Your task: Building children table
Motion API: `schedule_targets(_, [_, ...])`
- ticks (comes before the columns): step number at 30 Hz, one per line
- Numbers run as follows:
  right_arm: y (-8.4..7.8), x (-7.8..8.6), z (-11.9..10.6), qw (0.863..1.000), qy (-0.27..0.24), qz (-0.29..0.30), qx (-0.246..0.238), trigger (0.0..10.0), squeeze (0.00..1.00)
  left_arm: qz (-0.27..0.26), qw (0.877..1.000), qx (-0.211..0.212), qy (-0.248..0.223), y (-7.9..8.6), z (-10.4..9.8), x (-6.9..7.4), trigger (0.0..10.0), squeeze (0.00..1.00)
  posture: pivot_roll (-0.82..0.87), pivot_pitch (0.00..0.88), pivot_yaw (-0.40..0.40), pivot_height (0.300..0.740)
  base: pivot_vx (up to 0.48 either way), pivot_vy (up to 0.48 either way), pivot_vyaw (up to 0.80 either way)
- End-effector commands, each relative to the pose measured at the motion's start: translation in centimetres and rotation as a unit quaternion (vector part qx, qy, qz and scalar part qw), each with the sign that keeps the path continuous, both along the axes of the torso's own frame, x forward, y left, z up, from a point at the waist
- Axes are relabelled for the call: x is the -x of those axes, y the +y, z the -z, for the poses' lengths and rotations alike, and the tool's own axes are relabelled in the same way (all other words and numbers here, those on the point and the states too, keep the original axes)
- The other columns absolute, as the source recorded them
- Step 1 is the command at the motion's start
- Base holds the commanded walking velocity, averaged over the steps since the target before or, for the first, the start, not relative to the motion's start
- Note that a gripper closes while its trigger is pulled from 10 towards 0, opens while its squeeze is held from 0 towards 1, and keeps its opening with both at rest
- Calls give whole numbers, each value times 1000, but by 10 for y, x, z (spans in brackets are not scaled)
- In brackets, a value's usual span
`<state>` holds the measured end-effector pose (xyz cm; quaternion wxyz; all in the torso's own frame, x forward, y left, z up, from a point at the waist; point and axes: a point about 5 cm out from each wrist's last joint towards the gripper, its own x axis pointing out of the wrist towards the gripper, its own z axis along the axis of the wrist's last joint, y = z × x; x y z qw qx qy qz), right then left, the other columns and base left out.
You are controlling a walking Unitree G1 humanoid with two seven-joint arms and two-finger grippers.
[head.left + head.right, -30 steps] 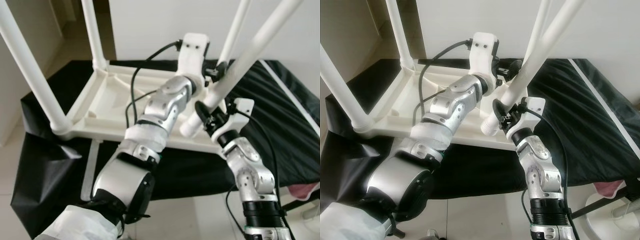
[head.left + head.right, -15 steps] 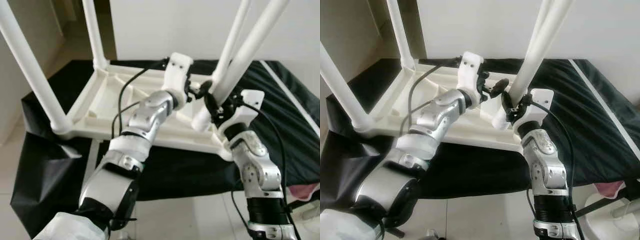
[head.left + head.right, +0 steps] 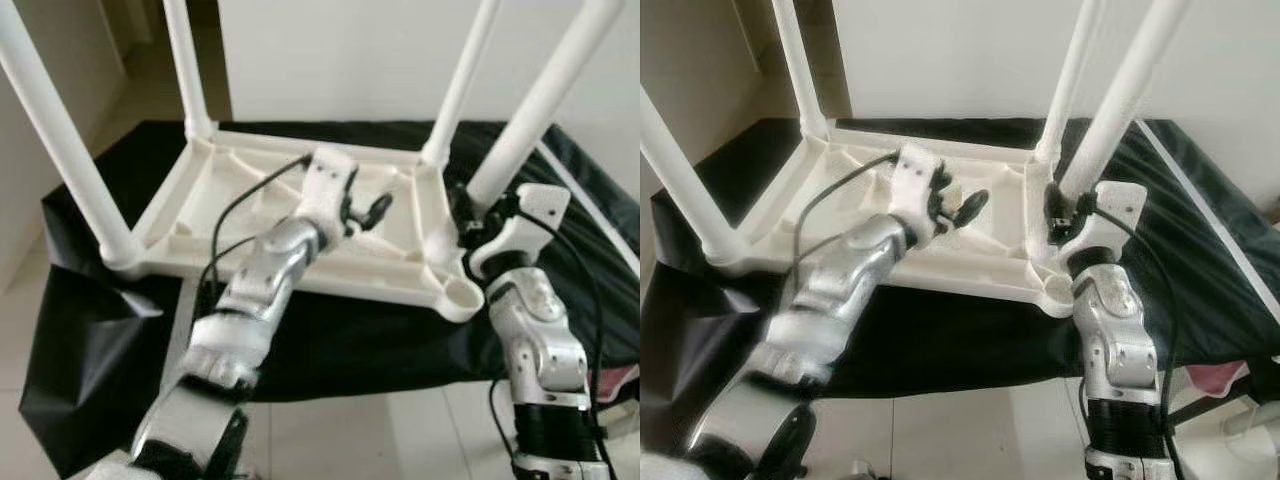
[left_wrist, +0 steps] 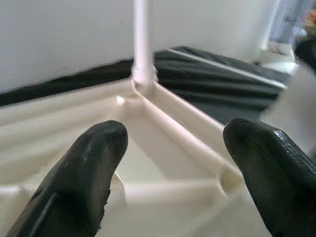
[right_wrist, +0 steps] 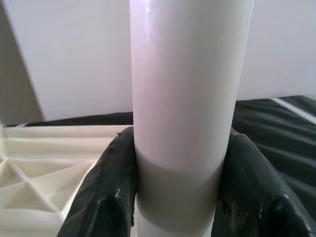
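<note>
Nearly done: upturned tabletop [image 3: 300, 262] laid on black cloth [image 3: 90, 340], three legs seated. Fourth leg [image 3: 535, 105] clamped by right gripper [image 3: 470, 215] beside empty socket [image 3: 458, 293]. Left gripper [image 3: 365, 210] spread wide, nothing held, above tabletop.

I think I am working in a room of a home. I see plain white walls [image 3: 330, 60] and a pale tiled floor [image 3: 380, 440] with thin joints. A black cloth [image 3: 90, 330] lies over a low surface, and on it stands a white plastic children table [image 3: 300, 225] upside down. At the far left a doorway [image 3: 135, 60] leads to another room
</note>
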<state>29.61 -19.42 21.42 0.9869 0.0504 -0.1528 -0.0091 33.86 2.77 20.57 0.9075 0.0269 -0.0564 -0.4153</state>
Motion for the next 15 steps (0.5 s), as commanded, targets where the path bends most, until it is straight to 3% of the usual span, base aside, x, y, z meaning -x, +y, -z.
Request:
schedule_targets(1, [-4, 4, -6, 1000, -22, 11, -4, 10000, 0, 71, 997, -16, -19, -8, -4, 10, 10000, 0, 26, 0, -44, 740, 0, 0, 0])
schedule_targets(5, [-7, 10, -1, 999, -14, 32, 0, 10000, 0, 127, 991, -16, -24, -3, 1, 27, 10000, 0, 21, 0, -40, 740, 0, 0, 0])
schedule_targets(6, [-10, 13, 3, 999, -7, 48, 2, 10000, 0, 146, 988, -24, -46, -3, 3, 37, 10000, 0, 22, 0, -40, 740, 0, 0, 0])
schedule_targets(8, [-10, 13, 3, 999, -7, 48, 2, 10000, 0, 146, 988, -24, -46, -3, 3, 37, 10000, 0, 22, 0, -40, 740, 0, 0, 0])
schedule_targets(10, [-12, 18, 9, 998, 1, 62, 4, 10000, 0, 170, 983, -41, -61, -4, 8, 51, 10000, 0, 18, 0, -41, 740, 0, 0, 0])
schedule_targets(15, [-12, 20, 16, 998, 10, 65, 3, 10000, 0, 200, 976, -61, -62, -5, 16, 61, 10000, 0, 16, 0, -43, 740, 0, 0, 0])
